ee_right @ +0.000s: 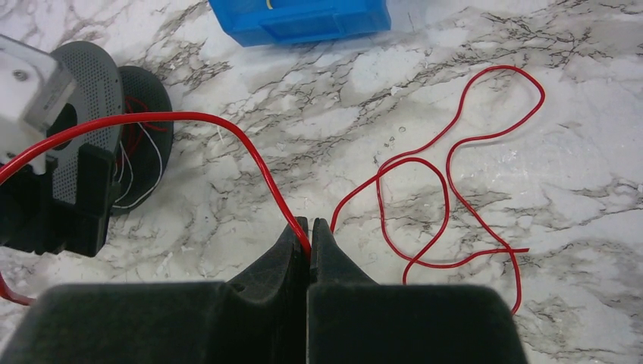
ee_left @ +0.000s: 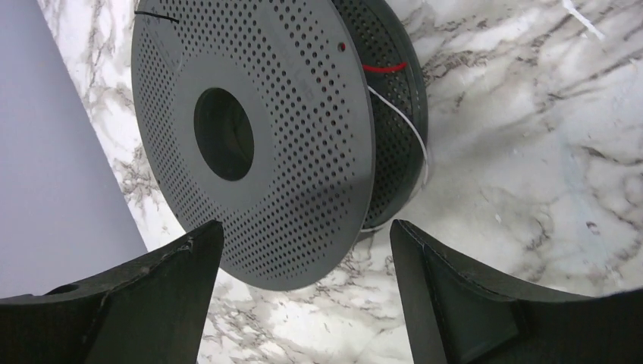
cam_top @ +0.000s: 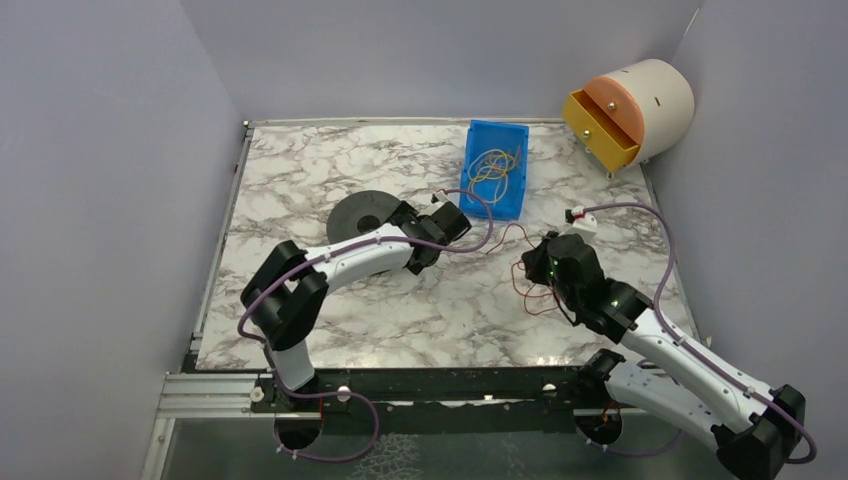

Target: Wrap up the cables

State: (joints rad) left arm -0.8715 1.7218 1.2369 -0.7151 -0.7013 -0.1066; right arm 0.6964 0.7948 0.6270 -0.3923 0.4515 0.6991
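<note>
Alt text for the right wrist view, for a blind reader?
The right gripper is shut on a thin red cable whose slack lies looped on the marble table. A grey perforated spool stands at left, a blue bin at the top.

It looked like a robotics lab cell: plain lilac panel walls [cam_top: 100, 150] boxed in a marble-patterned worktop [cam_top: 300, 160] edged by an aluminium rail [cam_top: 210, 395].

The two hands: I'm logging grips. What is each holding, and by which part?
The right hand pinches the red cable partway along its length. The left hand is open, holding nothing.
</note>
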